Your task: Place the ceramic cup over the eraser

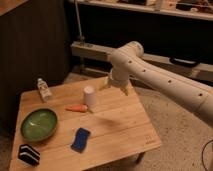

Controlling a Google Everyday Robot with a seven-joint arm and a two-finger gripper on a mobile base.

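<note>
The ceramic cup (89, 96) is a small white tapered cup standing upright near the middle of the wooden table (125, 125). The eraser (28, 154), a black block with white stripes, lies at the table's front left corner, far from the cup. My gripper (115, 86) hangs from the white arm (160, 80) above the table's back edge, just right of the cup and higher than it. Its fingers are spread open and hold nothing.
An orange carrot (77, 108) lies just in front of the cup. A green bowl (39, 124) sits at the left, a blue sponge pad (80, 139) at the front centre, and a small clear bottle (44, 89) at the back left corner. Dark shelving stands behind the table.
</note>
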